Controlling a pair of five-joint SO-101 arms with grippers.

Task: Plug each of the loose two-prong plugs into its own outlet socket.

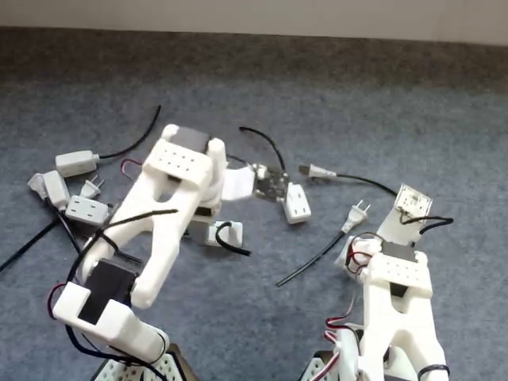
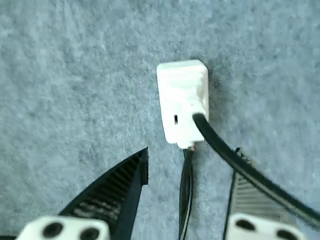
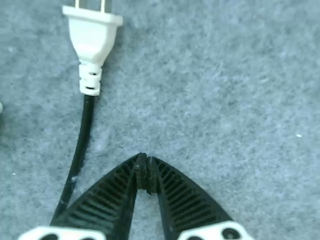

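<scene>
My left gripper (image 2: 192, 167) is open and hangs just short of a white outlet block (image 2: 182, 100) lying on the grey carpet. A black cord (image 2: 225, 150) is plugged into that block and runs off past the right finger. In the high view the same block (image 1: 213, 234) lies under the left arm's tip. My right gripper (image 3: 146, 172) is shut on nothing, its tips on the carpet. Ahead of it and to one side lies a loose white two-prong plug (image 3: 92, 35) on a black cord (image 3: 80, 150); in the high view this plug (image 1: 359, 213) lies beyond the right arm.
Another white outlet block (image 1: 295, 202) lies mid-table beside a small circuit board (image 1: 270, 182). A second loose plug (image 1: 317, 171) on a black cord lies behind it. At the left sit an outlet block (image 1: 86, 209), a small plug (image 1: 94, 187) and two white adapters (image 1: 77, 163).
</scene>
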